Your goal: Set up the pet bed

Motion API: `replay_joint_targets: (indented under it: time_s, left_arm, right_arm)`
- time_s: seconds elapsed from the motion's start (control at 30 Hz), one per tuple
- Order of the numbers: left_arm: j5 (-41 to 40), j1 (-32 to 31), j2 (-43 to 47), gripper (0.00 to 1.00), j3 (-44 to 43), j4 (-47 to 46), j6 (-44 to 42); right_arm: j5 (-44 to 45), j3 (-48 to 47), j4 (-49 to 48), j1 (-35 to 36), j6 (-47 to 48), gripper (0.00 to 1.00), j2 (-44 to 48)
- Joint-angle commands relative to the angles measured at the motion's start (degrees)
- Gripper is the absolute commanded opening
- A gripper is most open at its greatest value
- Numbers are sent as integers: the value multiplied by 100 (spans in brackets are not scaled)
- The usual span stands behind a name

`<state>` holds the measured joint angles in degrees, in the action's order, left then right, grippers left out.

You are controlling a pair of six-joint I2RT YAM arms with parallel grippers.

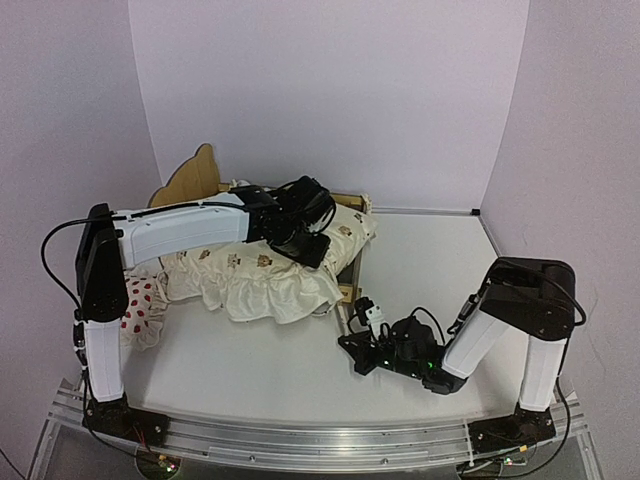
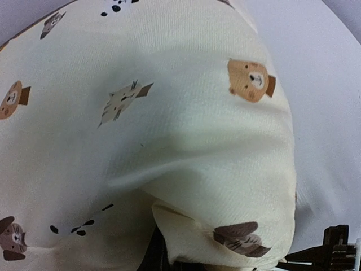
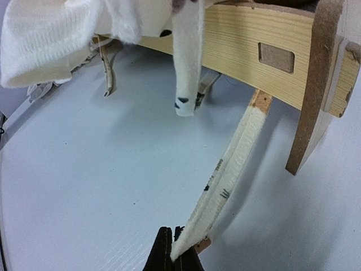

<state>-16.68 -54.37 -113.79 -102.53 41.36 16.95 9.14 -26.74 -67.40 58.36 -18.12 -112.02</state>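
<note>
Right gripper (image 3: 172, 249) near white table (image 1: 430, 260), lilac walls (image 1: 330, 90)

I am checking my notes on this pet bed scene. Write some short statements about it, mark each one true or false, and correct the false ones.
1. The cream cushion lies on the pet bed. True.
2. The spotted pillow lies on top of the cushion. False: it lies beside the cushion, on the table.
3. The right hand is shut on a cream strap. True.
4. The left hand is above bare table. False: it is over the cushion.
</note>
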Motion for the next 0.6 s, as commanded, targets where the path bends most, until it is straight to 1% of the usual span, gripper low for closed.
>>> replay_joint_targets:
  time_s: [0.0,0.13,0.27,0.4,0.43,0.47,0.57]
  left_arm:
    - [-264,60,-360,1,-708,-478,70]
    - [-374,97,-663,1,-1078,-589,75]
    - [-458,162,-1018,3,-1435,-644,45]
    - [-66,181,-1165,3,-1371,-887,140]
    - [97,181,-1131,5,-1287,-1021,158]
    - [274,181,-1089,9,-1212,-1147,158]
    - [590,181,-1024,29,-1233,-1119,104]
  right_arm:
    - [327,-96,432,36,-174,0,161]
    - [669,-375,1197,36,-192,0,196]
    - [778,-410,1495,31,-193,0,293]
    - [863,-459,1880,21,-85,0,526]
    - [862,-473,1959,22,-54,0,595]
    - [858,-485,2050,24,-32,0,656]
    - [769,-529,2344,24,9,0,841]
